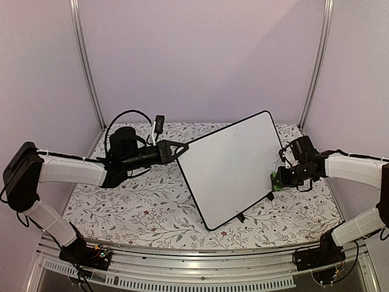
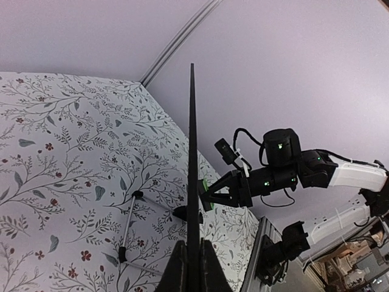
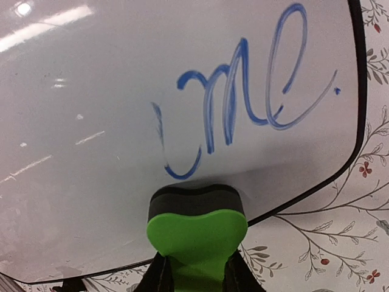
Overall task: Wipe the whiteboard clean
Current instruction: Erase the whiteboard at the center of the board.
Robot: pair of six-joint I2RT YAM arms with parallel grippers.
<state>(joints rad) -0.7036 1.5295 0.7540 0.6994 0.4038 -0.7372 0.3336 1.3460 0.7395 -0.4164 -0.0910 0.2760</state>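
Whiteboard (image 1: 234,170) stood on edge, tilted, centre-right of the floral tablecloth (image 1: 140,207), with its clip feet (image 1: 241,216) at the board's 6 o'clock. Left gripper (image 1: 176,151) was clamped on the board's rim at its 9 o'clock, steadying it; the left wrist view showed the jaws pinching the thin black edge. Right gripper (image 1: 281,176) sat at the board's 3 o'clock, clenched around a green eraser (image 3: 197,228) with its dark pad touching the board face.

Progress: barely started, by my read. Blue writing (image 3: 243,103) was nearly all intact, at the eraser's 12 to 1 o'clock. Only the leftmost stroke looked thin, possibly smeared, hard to say. The whole word was left to wipe.

Around: a silver rod (image 2: 127,225) lay by the board's base, maybe a stand leg. Nothing blocked the eraser's path.
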